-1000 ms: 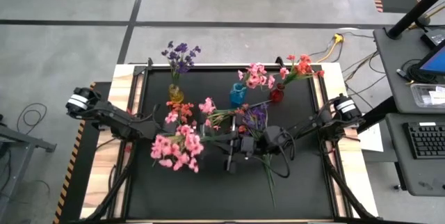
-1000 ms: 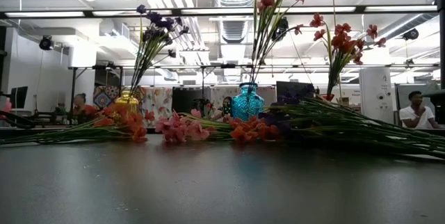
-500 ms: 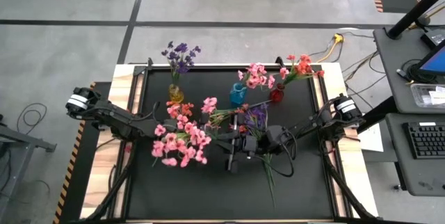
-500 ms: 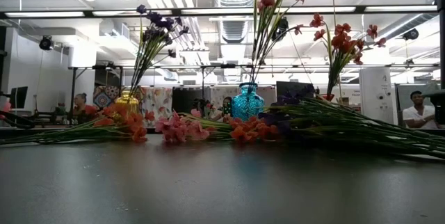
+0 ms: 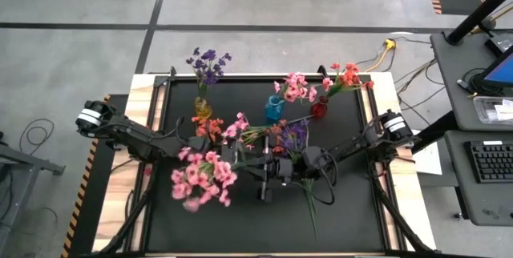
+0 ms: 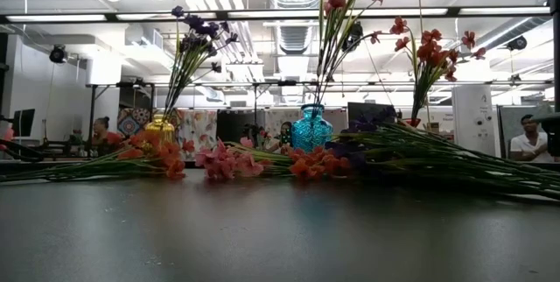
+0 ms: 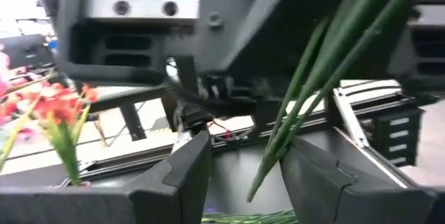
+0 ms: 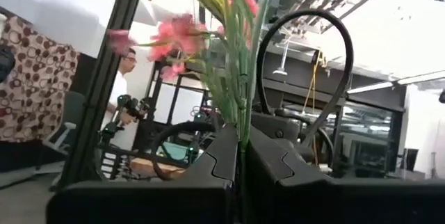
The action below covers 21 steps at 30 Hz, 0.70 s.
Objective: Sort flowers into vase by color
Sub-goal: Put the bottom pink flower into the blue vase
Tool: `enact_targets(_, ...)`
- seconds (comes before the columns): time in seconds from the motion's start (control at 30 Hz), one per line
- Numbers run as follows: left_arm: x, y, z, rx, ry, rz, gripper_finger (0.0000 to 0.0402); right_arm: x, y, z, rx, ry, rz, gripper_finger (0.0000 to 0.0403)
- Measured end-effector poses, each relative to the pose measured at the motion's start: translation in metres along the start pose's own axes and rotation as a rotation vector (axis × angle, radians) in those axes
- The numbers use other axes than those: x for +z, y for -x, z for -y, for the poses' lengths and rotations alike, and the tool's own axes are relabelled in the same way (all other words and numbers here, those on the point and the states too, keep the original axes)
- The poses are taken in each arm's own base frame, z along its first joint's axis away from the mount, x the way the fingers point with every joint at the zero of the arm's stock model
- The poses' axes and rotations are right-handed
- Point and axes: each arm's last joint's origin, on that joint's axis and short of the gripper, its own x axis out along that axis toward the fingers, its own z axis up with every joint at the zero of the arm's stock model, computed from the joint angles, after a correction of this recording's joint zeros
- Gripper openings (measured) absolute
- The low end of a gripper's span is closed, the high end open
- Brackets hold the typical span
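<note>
1. Left gripper (image 5: 230, 155) sits over the middle of the black tabletop (image 5: 353, 210), a bit toward the left edge. In the left wrist view its jaws (image 7: 240, 172) are spread, with green stems (image 7: 306, 92) passing through the gap; cannot tell if they touch either finger.
2. Right gripper (image 5: 272, 167) is just beside it near the tabletop centre, pointing toward the left edge. Right wrist view shows the jaws (image 8: 240, 165) pressed together, pinching the stems of a pink flower bunch (image 8: 191, 26).
3. That pink flower bunch (image 5: 200, 182) shows in the high view over the left-centre of the tabletop, blossoms toward the front-left.
4. Loose flowers: coral-red sprig (image 5: 210, 126) near the yellow vase; purple sprig (image 5: 295, 134) around mid-tabletop, with long green stems (image 5: 311, 206) running toward the front edge.
5. Yellow vase (image 5: 203, 108) near the back-left holds purple flowers (image 5: 208, 62).
6. Blue vase (image 5: 274, 110) at back-centre holds pink flowers (image 5: 296, 88).
7. Red vase (image 5: 319, 108) toward the back-right holds coral-red flowers (image 5: 346, 75).
8. Low view: the three vases stand upright in a row, yellow (image 6: 159, 129), blue (image 6: 311, 127), the red one mostly hidden behind the loose sprigs (image 6: 262, 161) lying flat on the tabletop.
9. A person (image 6: 528, 140) shows in the room beyond the right edge.
</note>
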Motion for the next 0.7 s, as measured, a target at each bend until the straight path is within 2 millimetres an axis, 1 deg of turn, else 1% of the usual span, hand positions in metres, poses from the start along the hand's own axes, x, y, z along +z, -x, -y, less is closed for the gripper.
enact_targets(0.13,0.0,0.0,0.002,-0.059,-0.022,0.01,0.0146,-0.004,-0.002,0.001,-0.007,0.024,-0.007,0.0011)
enact_targets(0.2,0.0,0.0,0.002,-0.051,-0.027,0.008,0.013,-0.004,-0.003,0.001,-0.012,0.021,-0.008,0.0011)
enact_targets(0.27,-0.001,0.0,0.001,-0.023,-0.03,-0.004,0.0097,-0.003,-0.002,0.002,-0.013,0.018,-0.004,0.0011)
enact_targets(0.37,-0.003,0.0,0.001,-0.014,-0.029,-0.031,0.0025,-0.003,-0.002,0.0,-0.009,0.024,-0.01,0.0011)
enact_targets(0.4,-0.004,0.0,0.001,-0.016,-0.02,-0.038,0.0014,-0.003,-0.002,-0.001,-0.01,0.028,-0.02,0.0011)
enact_targets(0.47,-0.005,0.001,0.001,-0.014,-0.008,-0.054,0.0013,-0.003,-0.001,-0.002,-0.039,0.039,-0.045,0.0011)
enact_targets(0.57,-0.004,0.004,-0.002,0.033,-0.002,-0.091,0.0006,0.0,0.001,-0.006,-0.124,0.068,-0.09,0.0013)
enact_targets(0.7,0.0,0.012,-0.005,0.077,0.03,-0.138,0.0002,0.01,0.004,-0.014,-0.178,0.13,-0.13,0.0031)
